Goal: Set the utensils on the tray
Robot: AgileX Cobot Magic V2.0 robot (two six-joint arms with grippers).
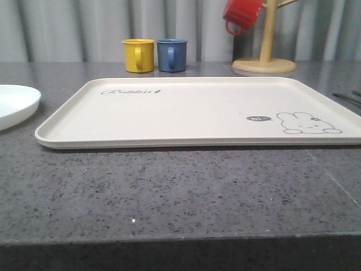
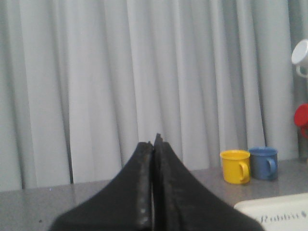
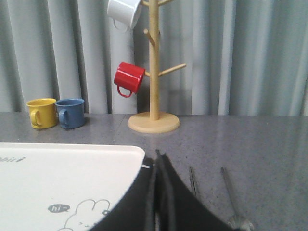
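The cream tray (image 1: 197,110) with the rabbit drawing lies flat mid-table with nothing on it; its corner appears in the left wrist view (image 2: 274,211) and the right wrist view (image 3: 57,178). To the tray's right on the grey table lie thin metal sticks (image 3: 193,180) and a long-handled silver utensil (image 3: 230,192), its head cut off by the frame edge. Their far ends show at the table's right edge (image 1: 347,97). A round white plate (image 1: 14,104) sits left of the tray. My left gripper (image 2: 153,142) is shut on nothing, raised over the table. My right gripper (image 3: 158,154) is shut, empty, beside the tray's corner.
A yellow mug (image 1: 138,55) and a blue mug (image 1: 172,55) stand behind the tray. A wooden mug tree (image 1: 265,56) at the back right holds a red mug (image 1: 242,15) and a white mug (image 3: 124,12). A grey curtain closes off the back.
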